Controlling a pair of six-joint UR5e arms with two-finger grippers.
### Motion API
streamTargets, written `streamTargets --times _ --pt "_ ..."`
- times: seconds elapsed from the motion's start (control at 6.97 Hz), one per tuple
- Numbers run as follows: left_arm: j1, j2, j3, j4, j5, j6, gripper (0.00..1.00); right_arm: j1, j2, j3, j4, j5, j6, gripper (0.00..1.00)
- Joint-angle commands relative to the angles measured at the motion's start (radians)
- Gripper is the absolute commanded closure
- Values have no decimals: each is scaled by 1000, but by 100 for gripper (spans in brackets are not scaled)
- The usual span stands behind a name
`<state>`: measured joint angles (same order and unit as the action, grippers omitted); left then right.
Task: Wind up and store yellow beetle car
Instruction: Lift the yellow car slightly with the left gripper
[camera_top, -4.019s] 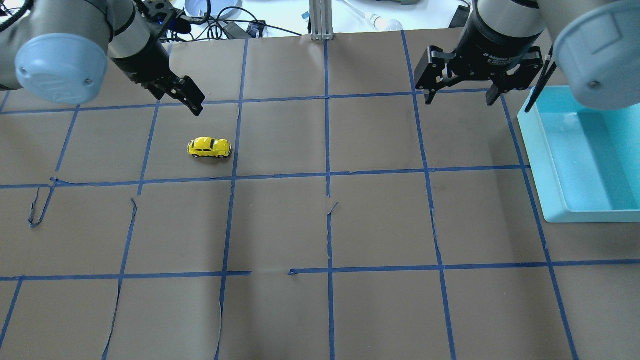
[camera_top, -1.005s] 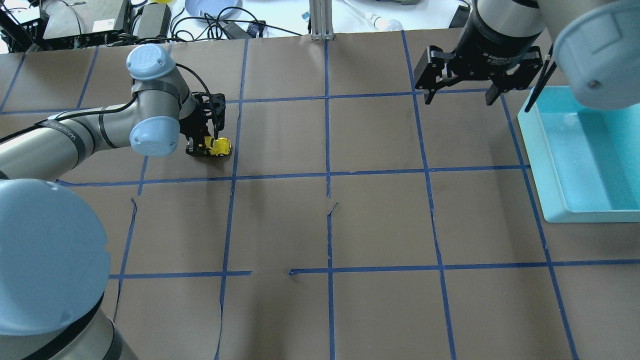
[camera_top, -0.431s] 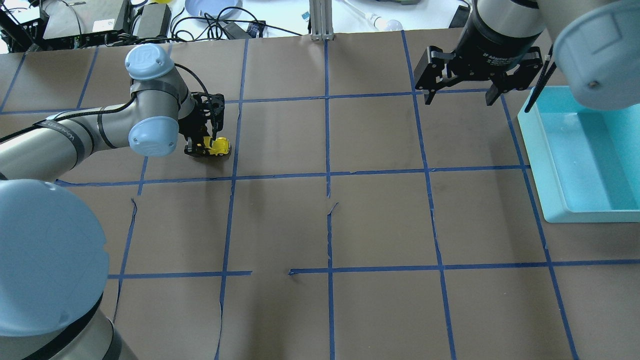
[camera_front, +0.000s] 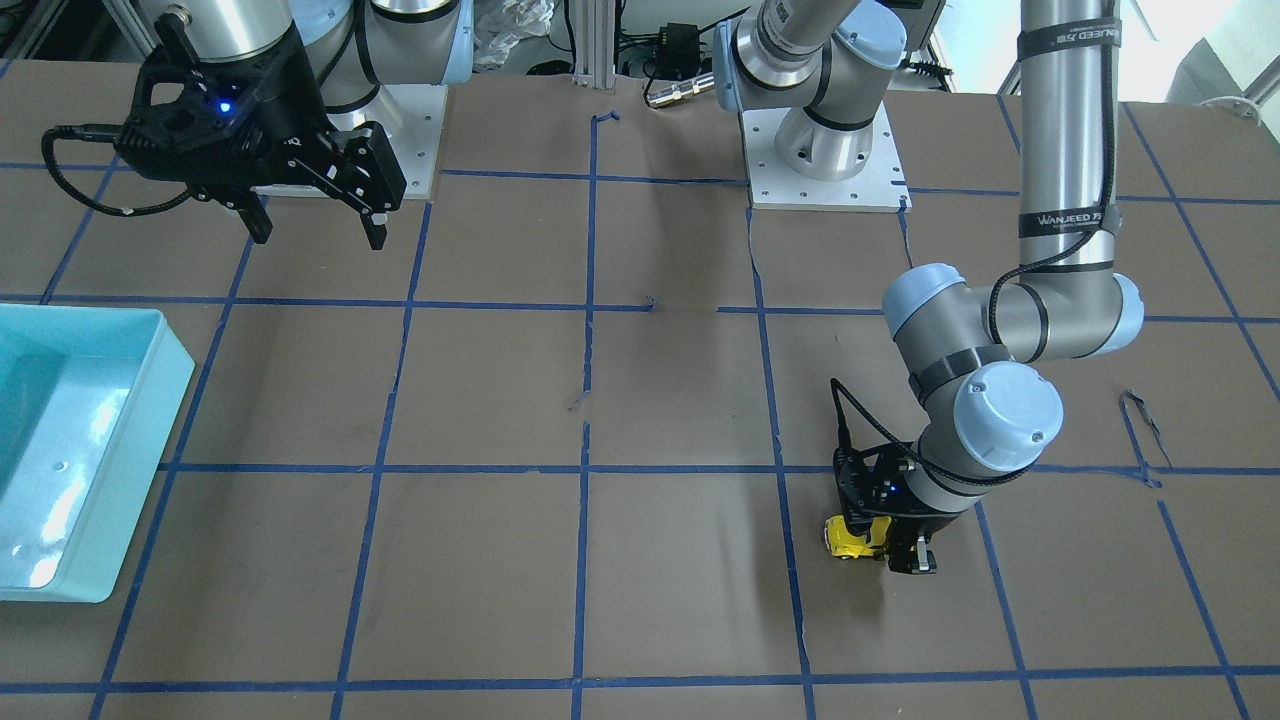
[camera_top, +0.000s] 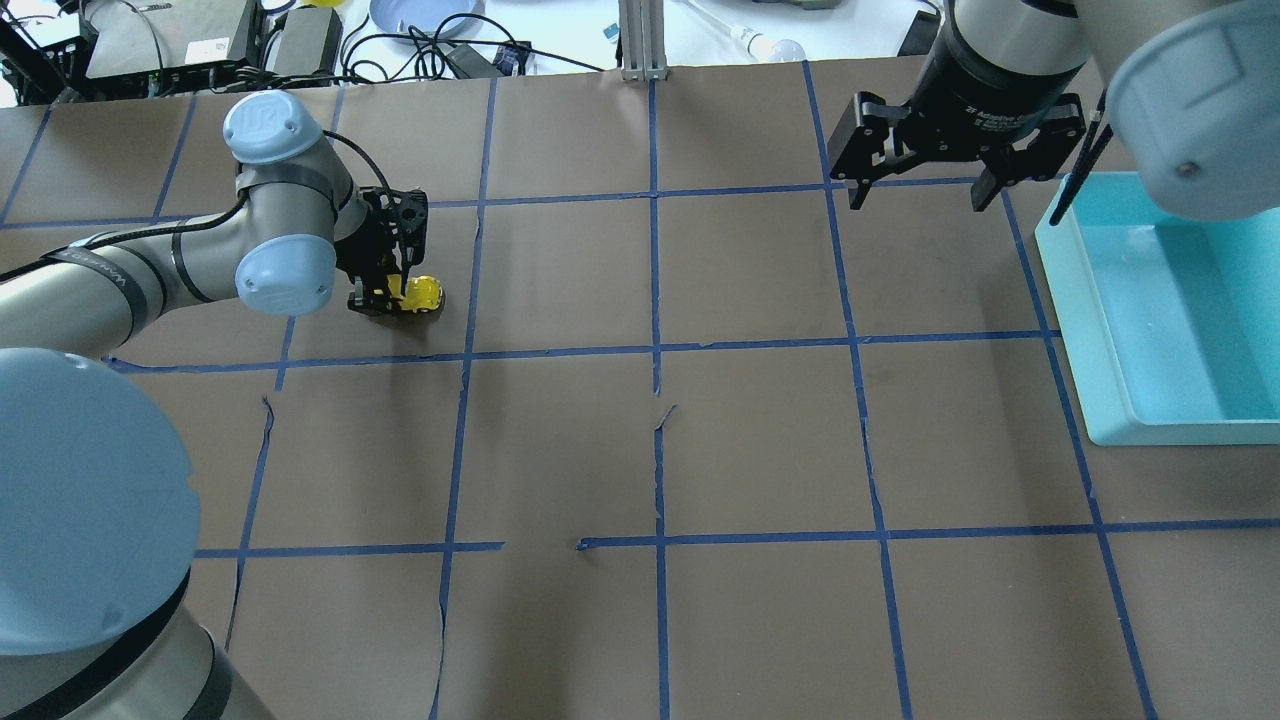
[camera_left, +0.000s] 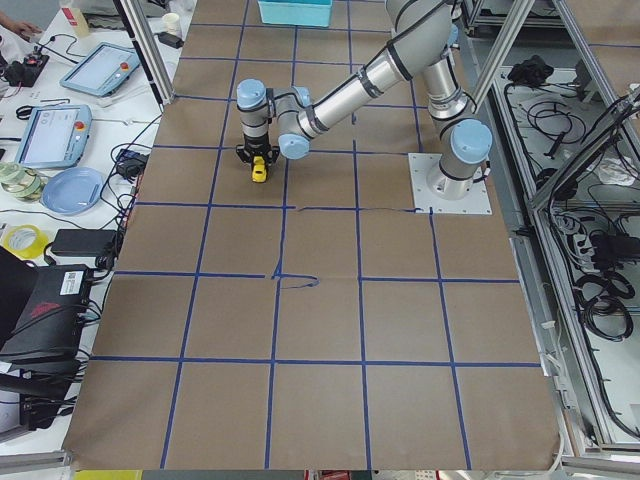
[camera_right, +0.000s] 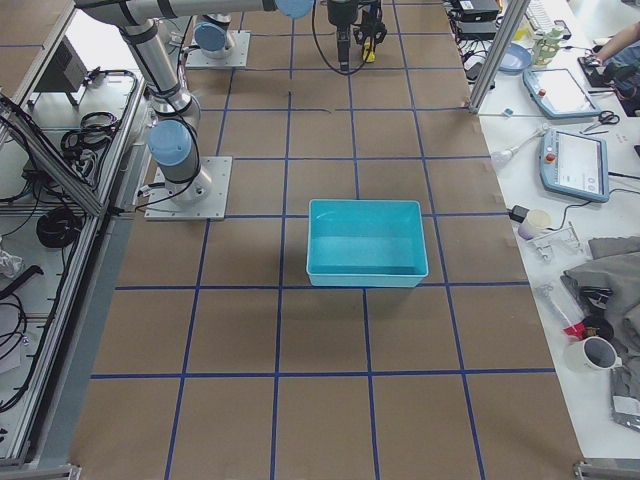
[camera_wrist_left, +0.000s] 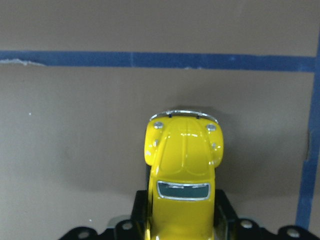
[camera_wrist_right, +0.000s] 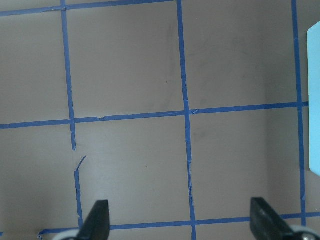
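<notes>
Gloss and rounded curves mark the yellow beetle car (camera_wrist_left: 183, 165), a smooth shell with a chrome bumper and a dark window at the lower centre of the left wrist view. The left gripper (camera_top: 390, 296) clamps its sides between black fingers, low over the matte brown paper of the table (camera_top: 760, 440), which is gridded with blue tape (camera_top: 655, 349). This is in the upper left of the overhead view, where the gripper's body covers half the car. At upper right the right gripper (camera_top: 920, 195) hangs spread wide and holds nothing, just beside a smooth turquoise plastic bin (camera_top: 1075, 320).
</notes>
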<state>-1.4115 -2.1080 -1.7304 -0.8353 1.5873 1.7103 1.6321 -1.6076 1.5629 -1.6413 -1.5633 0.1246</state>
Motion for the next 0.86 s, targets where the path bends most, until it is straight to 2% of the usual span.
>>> streamTargets --times 0.0,0.57,0.72 --pt "35 8 -8 1 2 45 75 0 0 0 0 0 0 0" --pt "124 17 -32 7 5 117 74 0 0 0 0 0 0 0" --pt "143 17 -34 7 3 120 70 0 0 0 0 0 0 0"
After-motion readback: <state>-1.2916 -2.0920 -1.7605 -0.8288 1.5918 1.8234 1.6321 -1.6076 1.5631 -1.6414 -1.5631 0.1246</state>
